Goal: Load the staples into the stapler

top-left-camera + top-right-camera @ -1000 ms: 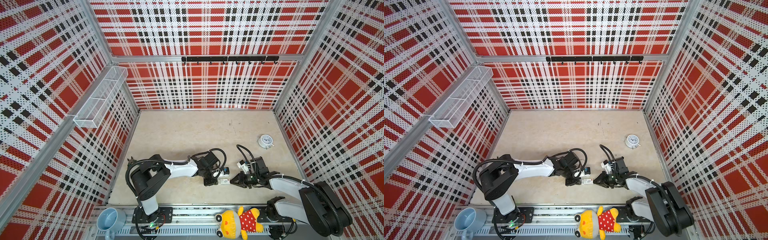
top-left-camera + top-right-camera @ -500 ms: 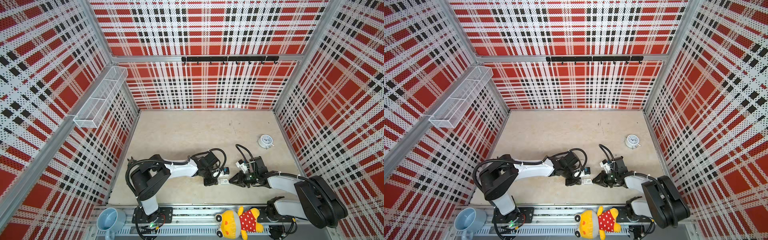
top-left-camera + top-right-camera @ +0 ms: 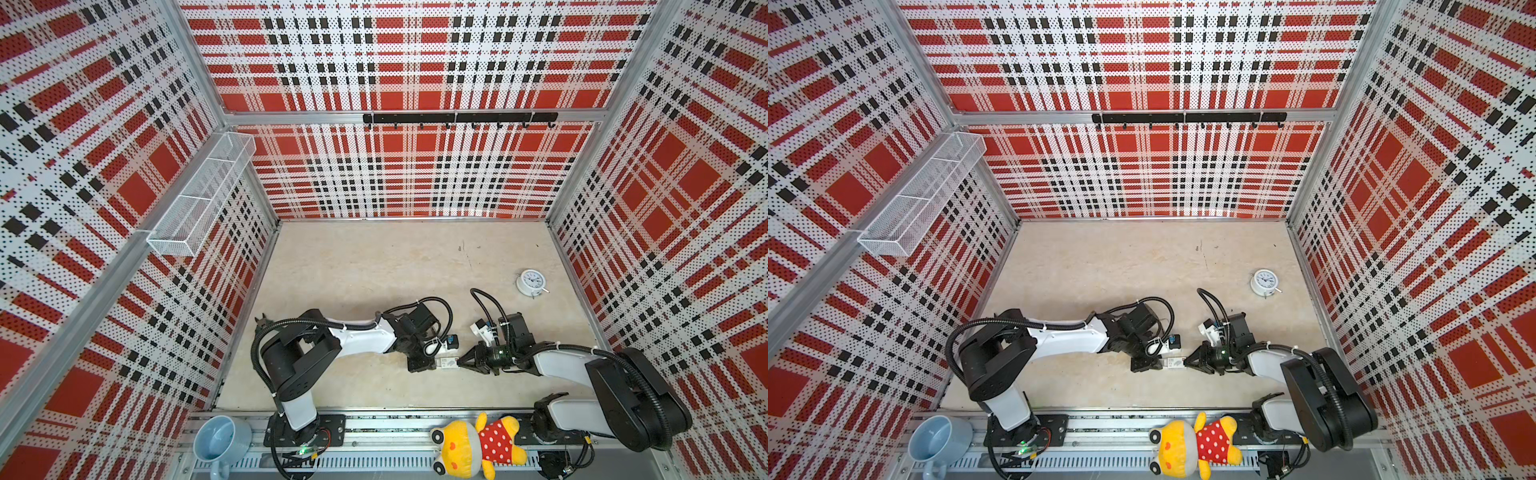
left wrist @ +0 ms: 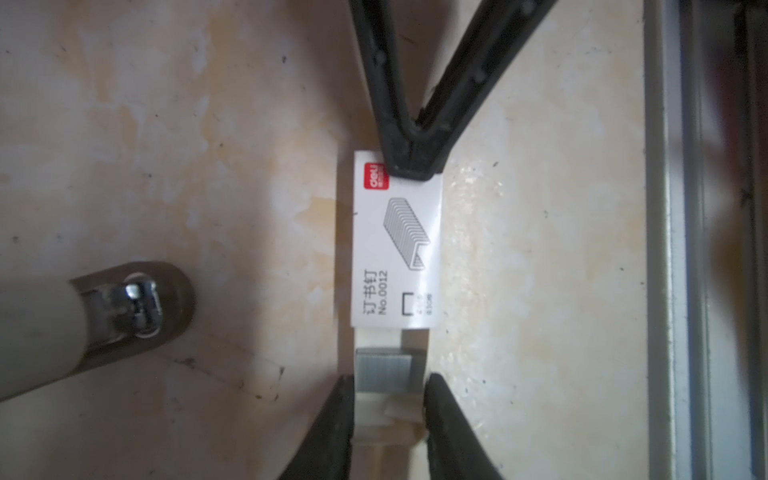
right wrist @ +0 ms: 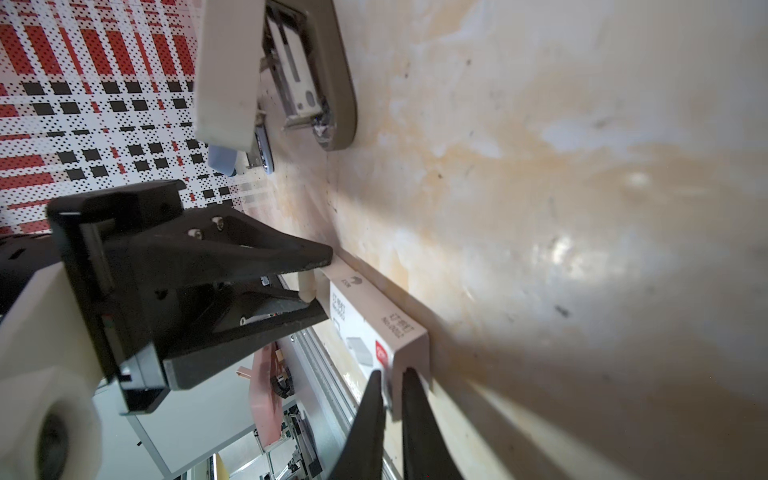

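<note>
Staples (image 4: 382, 372) sit in a little white card tray (image 4: 374, 419), half out of the white sleeve (image 4: 397, 241). They are near the 6 o'clock edge of the tabletop (image 3: 374, 282), between the two arms.

What is new: the right claw (image 4: 411, 168) has slid over toward 9 o'clock and pinched shut on the sleeve's far end. The left claw (image 4: 388, 399) squeezes the tray by its two sides. So each claw has one part now. I think a pull apart would slip the sleeve off and leave the staples bare.

None are in the stapler (image 5: 222, 160) yet. It is the grey-beige one, just beside the staples.

In both top views the staples' long side runs from 9 to 3 o'clock. Their bare end points to 9 o'clock, at the left claw.
</note>
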Robot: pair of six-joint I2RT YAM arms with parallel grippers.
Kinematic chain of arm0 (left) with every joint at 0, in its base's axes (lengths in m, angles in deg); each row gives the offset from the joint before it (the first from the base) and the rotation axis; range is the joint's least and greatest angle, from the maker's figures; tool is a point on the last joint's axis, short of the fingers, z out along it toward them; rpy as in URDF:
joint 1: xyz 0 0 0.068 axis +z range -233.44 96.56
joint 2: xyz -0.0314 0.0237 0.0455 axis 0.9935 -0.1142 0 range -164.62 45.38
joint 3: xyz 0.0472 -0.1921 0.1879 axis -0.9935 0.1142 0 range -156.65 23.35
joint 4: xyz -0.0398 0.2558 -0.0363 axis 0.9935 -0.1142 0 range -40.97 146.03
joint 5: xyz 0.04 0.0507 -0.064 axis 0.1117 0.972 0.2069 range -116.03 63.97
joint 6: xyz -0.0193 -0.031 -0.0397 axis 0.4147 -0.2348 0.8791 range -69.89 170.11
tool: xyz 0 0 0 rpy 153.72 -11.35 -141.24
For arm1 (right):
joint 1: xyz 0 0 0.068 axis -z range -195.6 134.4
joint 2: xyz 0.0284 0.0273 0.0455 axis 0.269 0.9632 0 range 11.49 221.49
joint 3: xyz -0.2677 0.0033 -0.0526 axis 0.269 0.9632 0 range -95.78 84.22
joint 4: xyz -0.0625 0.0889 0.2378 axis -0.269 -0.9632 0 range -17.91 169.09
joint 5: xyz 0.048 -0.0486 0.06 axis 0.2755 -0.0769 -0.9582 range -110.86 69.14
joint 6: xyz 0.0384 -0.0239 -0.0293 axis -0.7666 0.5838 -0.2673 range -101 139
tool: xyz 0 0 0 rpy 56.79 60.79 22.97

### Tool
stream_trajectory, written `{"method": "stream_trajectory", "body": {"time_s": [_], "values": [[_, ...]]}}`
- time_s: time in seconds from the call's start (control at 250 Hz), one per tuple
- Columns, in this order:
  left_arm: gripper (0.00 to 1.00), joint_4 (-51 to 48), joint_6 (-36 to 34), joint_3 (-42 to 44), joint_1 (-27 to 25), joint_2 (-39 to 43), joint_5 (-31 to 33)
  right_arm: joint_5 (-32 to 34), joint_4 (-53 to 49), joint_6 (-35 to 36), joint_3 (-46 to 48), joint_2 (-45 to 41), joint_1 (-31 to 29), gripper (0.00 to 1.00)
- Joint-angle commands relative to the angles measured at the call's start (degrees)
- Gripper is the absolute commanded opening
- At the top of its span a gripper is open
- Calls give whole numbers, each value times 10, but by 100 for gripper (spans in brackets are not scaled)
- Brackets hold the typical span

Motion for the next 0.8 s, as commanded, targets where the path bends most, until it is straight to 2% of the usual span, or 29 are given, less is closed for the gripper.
{"method": "stream_trajectory", "body": {"time_s": [0.0,0.096,0.188,0.284,0.52,0.796], "values": [[31,6,1,3,1,2,-10,-6,21,4,-11,14,-1,12],[31,5,1,3,1,4,-9,-2,24,4,-11,17,0,10],[31,6,0,3,1,5,-8,-3,30,1,-10,18,-1,2],[31,4,0,3,1,5,-8,4,23,4,-7,13,-1,0],[31,3,-3,6,2,8,-6,30,6,0,12,-29,0,0],[31,3,-4,11,3,11,-6,66,-61,2,15,-97,0,0]]}}
